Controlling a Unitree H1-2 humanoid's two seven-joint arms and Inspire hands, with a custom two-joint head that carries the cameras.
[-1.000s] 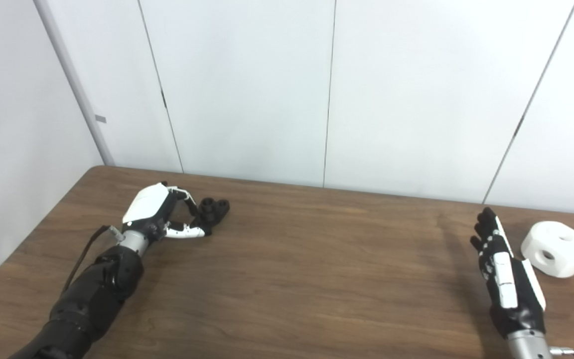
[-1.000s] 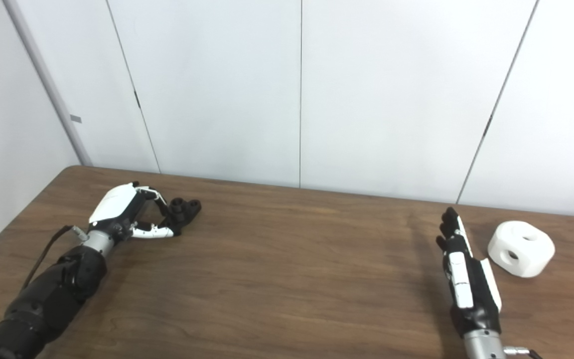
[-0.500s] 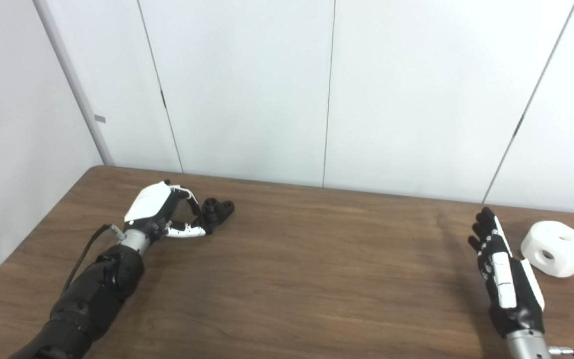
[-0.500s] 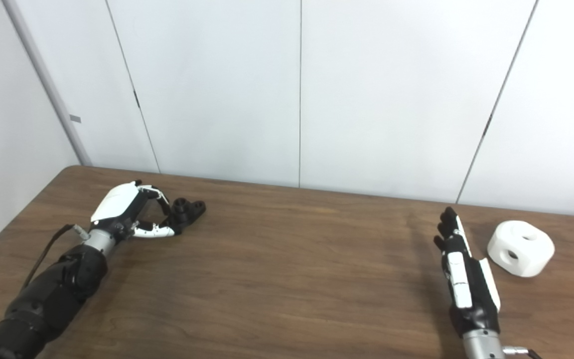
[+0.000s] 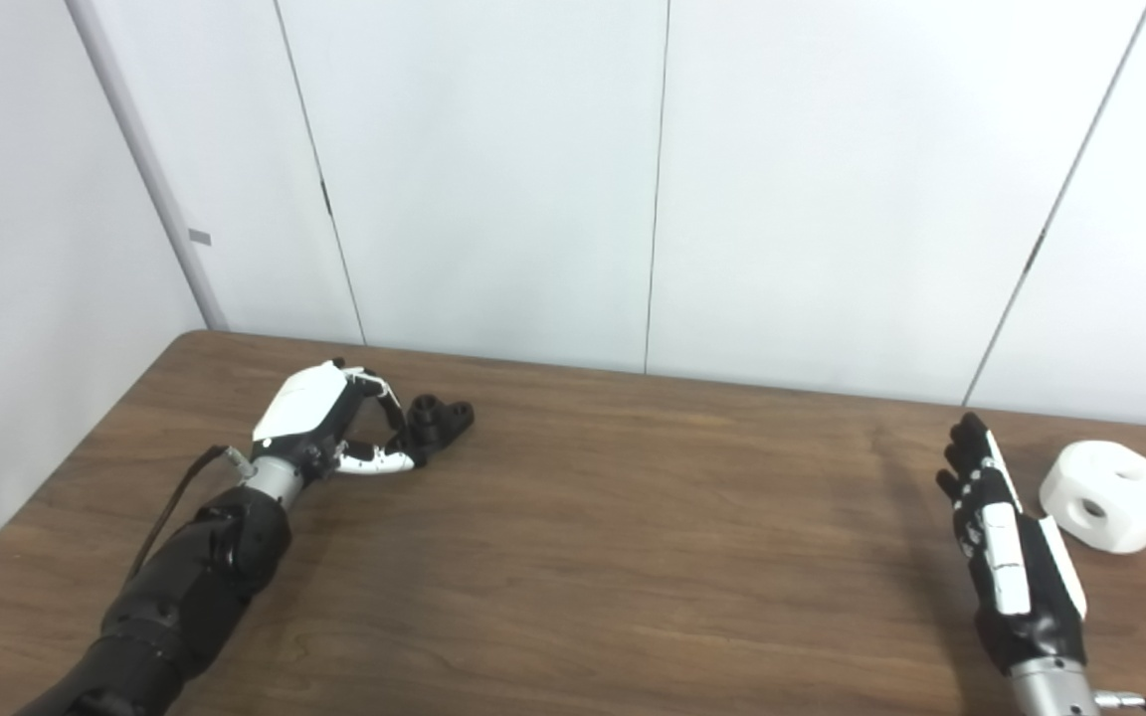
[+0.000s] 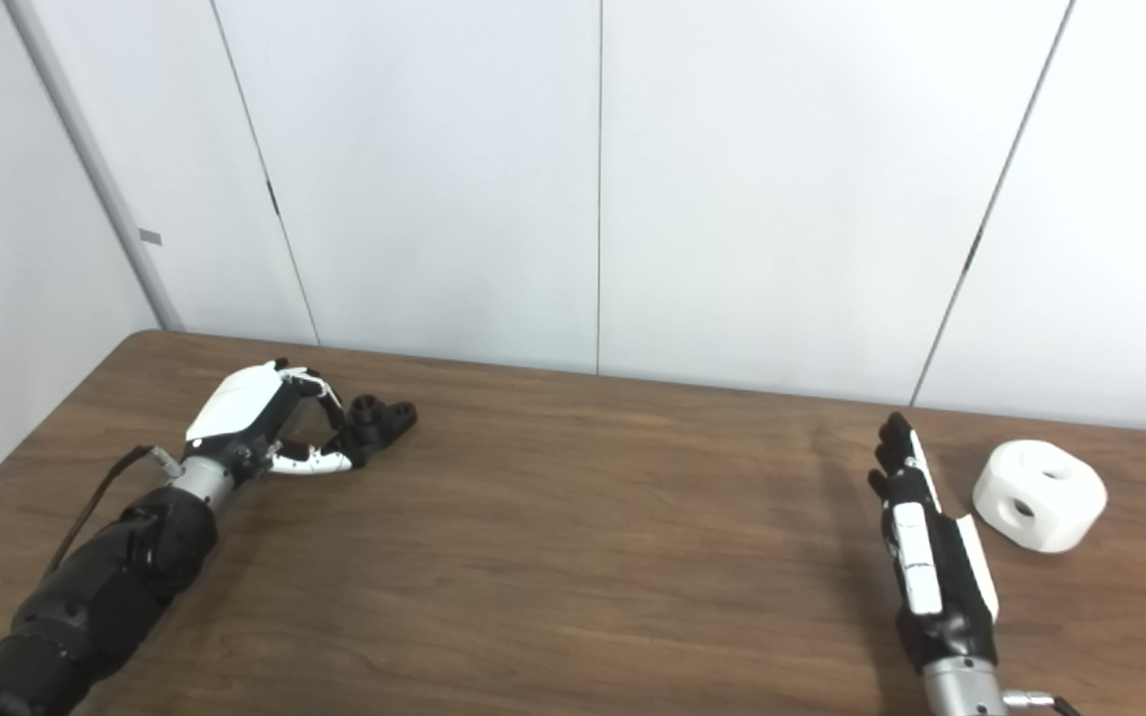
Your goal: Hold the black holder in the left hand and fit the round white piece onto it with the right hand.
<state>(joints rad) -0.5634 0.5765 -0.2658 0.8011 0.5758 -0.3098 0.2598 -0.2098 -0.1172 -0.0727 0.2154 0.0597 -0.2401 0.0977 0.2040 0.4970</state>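
The black holder (image 5: 437,419) sat on the far left part of the wooden table (image 5: 573,557), not far from the back edge, and I could see two short round stubs standing up from it. My left hand (image 5: 329,428) was right against its near-left side, fingers (image 5: 386,400) curled over toward it and the thumb reaching in low along the tabletop to touch its base. From my feed I could not tell whether that amounted to a real grasp or only contact, since the holder was resting on the table.

Well apart from this, at the far right, the round white piece (image 5: 1110,496) lay on the table by itself, a hole in its top face and another in the side turned toward me. My right hand (image 5: 1001,542) was just to the left of it, not touching, held edge-on with the fingers (image 5: 971,459) straight and pointing toward the back wall (image 5: 832,179), gripping nothing. A gap of bare wood showed between it and the piece.
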